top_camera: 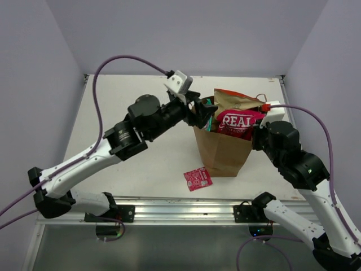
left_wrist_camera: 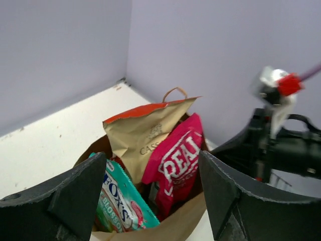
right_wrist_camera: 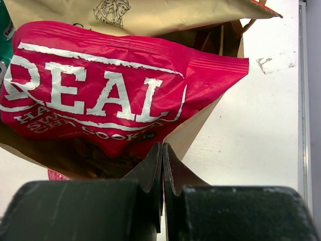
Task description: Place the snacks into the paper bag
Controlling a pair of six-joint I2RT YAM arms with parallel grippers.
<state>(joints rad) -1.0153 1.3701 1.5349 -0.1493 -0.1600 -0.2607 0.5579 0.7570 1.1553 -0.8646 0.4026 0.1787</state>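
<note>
The paper bag (top_camera: 223,155) stands upright on the table, right of centre. A tan packet (top_camera: 234,100), a pink-red "REAL" packet (top_camera: 237,121) and a teal-green packet (left_wrist_camera: 120,201) stick out of its mouth. A small pink-red sachet (top_camera: 197,178) lies flat on the table in front of the bag. My left gripper (left_wrist_camera: 152,159) hangs open over the bag's left rim (left_wrist_camera: 175,223), with nothing between its fingers. At the bag's right rim (right_wrist_camera: 200,125) my right gripper (right_wrist_camera: 163,145) is shut, and the paper edge runs into its tips just below the "REAL" packet (right_wrist_camera: 100,95).
White table (top_camera: 141,164) enclosed by pale walls at the back and both sides. A metal rail (top_camera: 180,206) runs along the near edge between the arm bases. A purple cable loops over the left arm (top_camera: 98,84).
</note>
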